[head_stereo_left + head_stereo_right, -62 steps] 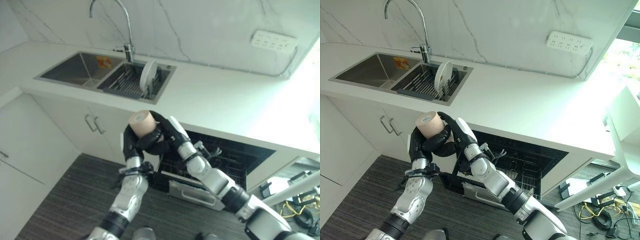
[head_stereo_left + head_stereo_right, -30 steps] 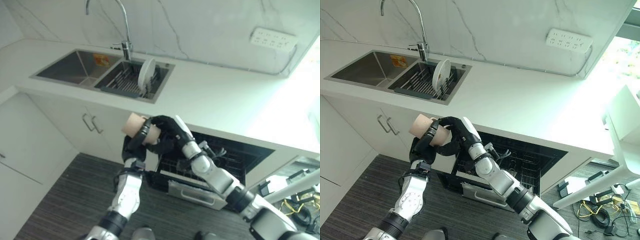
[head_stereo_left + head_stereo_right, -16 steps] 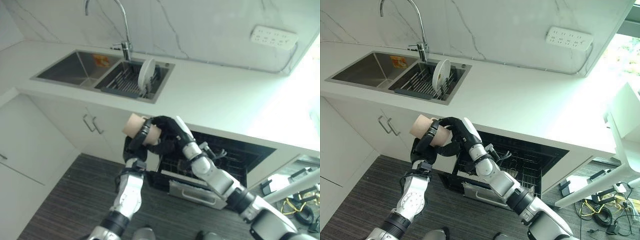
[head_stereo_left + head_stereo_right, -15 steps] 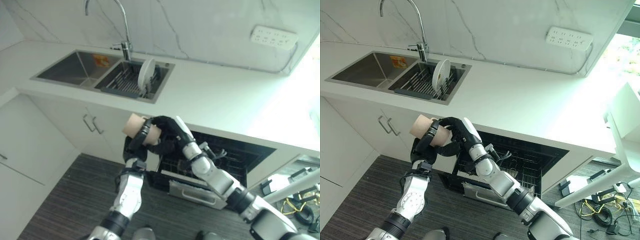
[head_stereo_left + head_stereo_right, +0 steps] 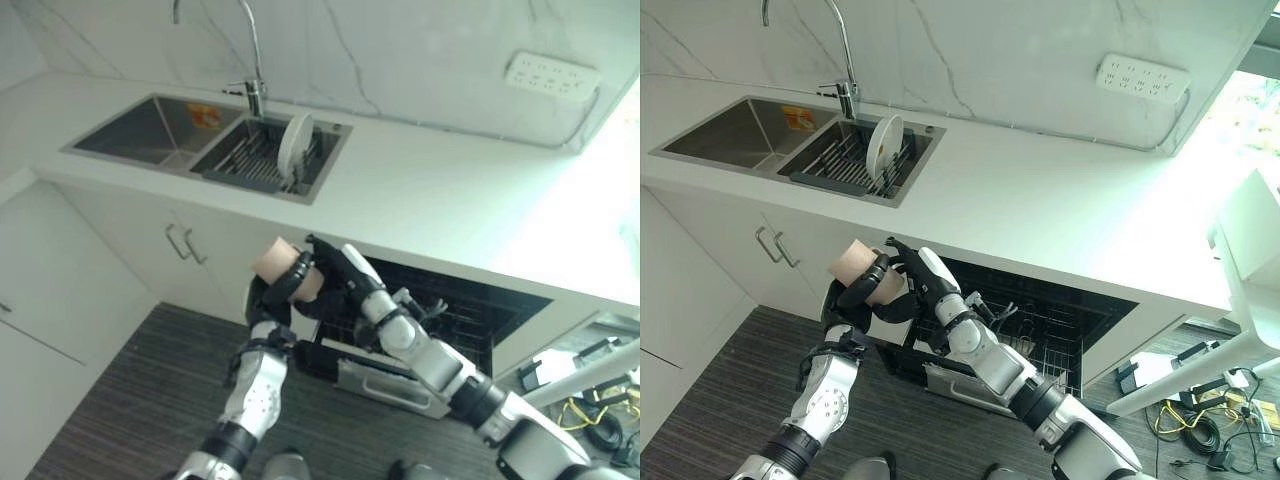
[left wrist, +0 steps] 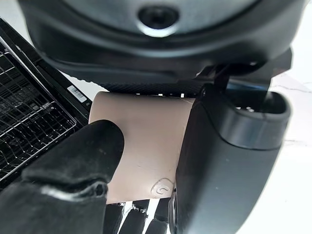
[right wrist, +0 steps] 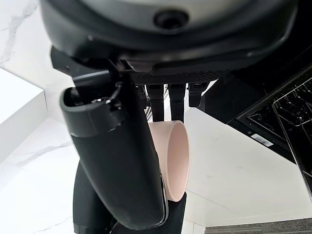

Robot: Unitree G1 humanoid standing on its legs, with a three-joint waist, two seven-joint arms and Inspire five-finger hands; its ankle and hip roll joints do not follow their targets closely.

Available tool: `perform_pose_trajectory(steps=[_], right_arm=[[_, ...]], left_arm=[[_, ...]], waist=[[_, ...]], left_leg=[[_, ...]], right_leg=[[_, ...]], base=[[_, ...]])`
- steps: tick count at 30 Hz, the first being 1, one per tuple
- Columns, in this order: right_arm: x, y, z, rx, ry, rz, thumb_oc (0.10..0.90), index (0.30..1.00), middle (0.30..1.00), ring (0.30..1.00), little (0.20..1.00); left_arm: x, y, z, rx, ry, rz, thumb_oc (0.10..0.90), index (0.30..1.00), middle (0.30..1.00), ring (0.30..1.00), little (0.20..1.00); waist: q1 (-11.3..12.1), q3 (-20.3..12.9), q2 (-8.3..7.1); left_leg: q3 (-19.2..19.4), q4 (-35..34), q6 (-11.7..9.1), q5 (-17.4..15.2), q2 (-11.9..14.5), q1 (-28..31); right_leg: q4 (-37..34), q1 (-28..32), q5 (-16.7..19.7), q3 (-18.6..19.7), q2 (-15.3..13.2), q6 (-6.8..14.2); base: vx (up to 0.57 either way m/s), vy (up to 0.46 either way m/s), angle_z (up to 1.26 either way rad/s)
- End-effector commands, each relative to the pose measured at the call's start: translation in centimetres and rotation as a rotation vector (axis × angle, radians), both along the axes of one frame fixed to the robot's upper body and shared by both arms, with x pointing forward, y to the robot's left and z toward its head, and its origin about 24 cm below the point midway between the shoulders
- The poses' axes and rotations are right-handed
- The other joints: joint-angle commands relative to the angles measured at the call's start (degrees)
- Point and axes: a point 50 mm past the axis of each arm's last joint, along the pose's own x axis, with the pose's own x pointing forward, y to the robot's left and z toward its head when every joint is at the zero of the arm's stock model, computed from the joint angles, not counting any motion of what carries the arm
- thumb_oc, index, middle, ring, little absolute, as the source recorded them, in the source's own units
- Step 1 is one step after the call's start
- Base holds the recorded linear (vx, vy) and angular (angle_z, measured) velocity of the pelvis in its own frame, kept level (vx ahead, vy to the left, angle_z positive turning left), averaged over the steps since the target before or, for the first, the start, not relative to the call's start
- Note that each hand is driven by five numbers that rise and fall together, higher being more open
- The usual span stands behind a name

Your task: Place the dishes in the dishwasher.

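Faucet [image 5: 840,45] over sink [image 5: 730,130]; wall socket [image 5: 1143,78].

**Cup lowers toward the dishwasher**

The beige cylindrical cup [image 5: 862,272] sits lower than 2.1 s ago, still roughly level with the white countertop's front edge [image 5: 1040,262], and is still tipped on its side. The left hand [image 5: 854,296] still curls round it. The right hand [image 5: 908,270] still rests straighter fingers beside it.

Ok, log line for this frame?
left hand: shut on pink cup | right hand: open, fingers against cup | dishwasher: open | white plate: in sink rack
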Motion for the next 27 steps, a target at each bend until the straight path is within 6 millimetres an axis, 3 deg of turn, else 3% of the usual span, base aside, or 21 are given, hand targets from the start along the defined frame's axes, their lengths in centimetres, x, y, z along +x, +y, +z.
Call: perform_pose_trajectory(steps=[1,8,13,23,27], right_arm=[[-0.1,7.4,8.1,0.106,-0.290,0.201,0.800,0.900,0.900,0.900,0.900],[0.1,7.8,9.8,0.149,-0.374,0.171,0.800,0.900,0.900,0.900,0.900],[-0.1,7.1,11.6,0.212,-0.509,0.124,0.800,0.900,0.900,0.900,0.900],[-0.1,6.5,11.2,0.179,-0.567,0.061,0.800,0.900,0.900,0.900,0.900],[-0.1,6.3,11.7,0.175,-0.679,0.027,0.800,0.900,0.900,0.900,0.900]], left_arm=[[-1.2,-14.4,11.8,0.014,-0.589,-0.571,0.400,0.300,0.300,0.300,0.300],[-1.1,-15.3,13.3,-0.013,-0.604,-0.566,0.400,0.300,0.300,0.300,0.300],[-0.6,-15.2,12.3,-0.067,-0.471,-0.494,0.400,0.300,0.300,0.300,0.300],[-1.0,-15.1,11.7,-0.059,-0.474,-0.483,0.400,0.300,0.300,0.300,0.300],[-0.7,-14.8,11.1,-0.059,-0.439,-0.470,0.400,0.300,0.300,0.300,0.300]], waist=[[1.0,-0.9,0.54],[0.6,-1.0,0.70],[0.2,-1.0,0.86],[0.2,-0.1,1.73],[0.3,-0.1,1.98]], left_leg=[[0.8,1.4,1.1,-3.8,0.1,2.3],[0.8,1.4,0.8,-3.6,0.3,2.0],[1.0,1.4,0.8,-3.8,0.2,1.9],[1.0,1.4,0.9,-3.4,0.1,1.9],[1.1,1.4,0.8,-3.3,0.0,2.1]], right_leg=[[-5.3,6.1,-0.9,3.7,-0.7,4.0],[-5.3,5.8,-0.9,3.9,-0.6,3.9],[-5.3,5.6,-1.1,4.1,-0.5,4.0],[-5.3,5.7,-1.0,3.8,-0.6,3.5],[-5.3,5.9,-0.9,3.6,-0.7,3.6]], base=[[0.00,0.000,0.00],[0.00,0.013,0.00],[0.00,0.000,0.00],[0.00,0.000,0.00],[0.00,0.000,0.00]])
